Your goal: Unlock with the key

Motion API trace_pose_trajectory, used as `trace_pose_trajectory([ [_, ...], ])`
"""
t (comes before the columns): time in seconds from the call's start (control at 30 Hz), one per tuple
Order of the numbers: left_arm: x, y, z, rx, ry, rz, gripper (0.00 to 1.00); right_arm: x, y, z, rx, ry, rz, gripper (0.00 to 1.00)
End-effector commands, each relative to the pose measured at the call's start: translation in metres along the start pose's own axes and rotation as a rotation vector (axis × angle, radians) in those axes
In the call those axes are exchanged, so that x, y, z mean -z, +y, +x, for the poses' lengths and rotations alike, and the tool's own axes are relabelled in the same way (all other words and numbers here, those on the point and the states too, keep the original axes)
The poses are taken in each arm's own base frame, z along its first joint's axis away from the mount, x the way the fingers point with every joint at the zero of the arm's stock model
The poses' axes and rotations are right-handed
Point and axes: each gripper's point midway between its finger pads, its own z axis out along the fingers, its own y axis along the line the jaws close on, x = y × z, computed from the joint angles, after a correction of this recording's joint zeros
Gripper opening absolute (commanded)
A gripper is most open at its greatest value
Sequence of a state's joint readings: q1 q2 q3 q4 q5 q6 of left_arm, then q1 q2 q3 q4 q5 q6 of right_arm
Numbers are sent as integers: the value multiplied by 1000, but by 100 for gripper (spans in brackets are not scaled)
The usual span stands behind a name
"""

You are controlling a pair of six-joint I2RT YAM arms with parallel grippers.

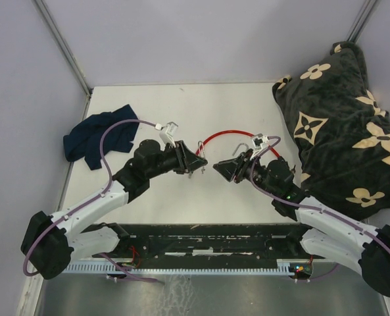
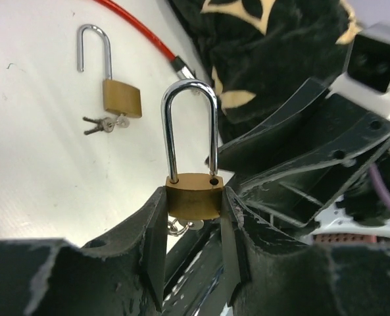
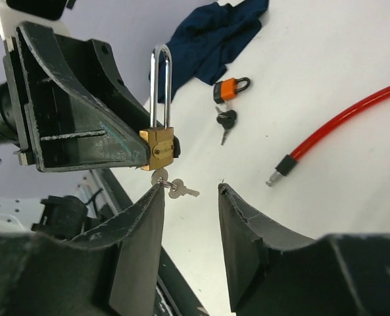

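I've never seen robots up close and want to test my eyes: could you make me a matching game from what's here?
Things:
1 left gripper
2 right gripper
3 orange padlock
4 blue cloth

States:
A lying by black keys
B jaws apart, empty
C crumpled at left edge of table
D clamped on brass padlock

Pairs: 1-D, 2-B, 3-A, 4-C.

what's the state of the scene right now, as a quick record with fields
left gripper: shut on brass padlock, gripped by its body
keys: hanging under the held padlock
right gripper: open, holding nothing, level with the keys
on table: second brass padlock with keys, orange padlock with keys, red cable, blue cloth
held lock open or locked: cannot tell
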State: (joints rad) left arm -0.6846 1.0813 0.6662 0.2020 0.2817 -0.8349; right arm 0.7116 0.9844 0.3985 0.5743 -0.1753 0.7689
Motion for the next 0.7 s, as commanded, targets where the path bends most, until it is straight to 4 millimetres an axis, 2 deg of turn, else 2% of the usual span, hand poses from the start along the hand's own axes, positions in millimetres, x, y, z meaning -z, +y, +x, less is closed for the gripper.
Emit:
trace_pose_trajectory([
  [0.0,5,-12,10,-244,154,64,3,13,-7,-10,180,58,76,47],
  [0.07,8,-12,19,-286,220,78,3,14,-6,-11,193,83,66,46],
  [0.23,12,-5,32,-378,340,82,3,7,28,-15,167,143,-78,45],
  [0.37,12,-12,37,-387,368,138,3,-2,39,-23,144,139,-111,48],
  [0.43,11,-19,38,-376,367,174,3,-7,34,-22,140,148,-91,48],
  [0.57,11,-28,34,-363,343,213,3,-17,3,-15,133,146,30,47],
  [0.6,10,-25,32,-360,332,188,3,-17,-6,-12,135,147,65,47],
  [0.67,7,-6,30,-342,327,74,3,-14,-24,-10,149,136,148,47],
])
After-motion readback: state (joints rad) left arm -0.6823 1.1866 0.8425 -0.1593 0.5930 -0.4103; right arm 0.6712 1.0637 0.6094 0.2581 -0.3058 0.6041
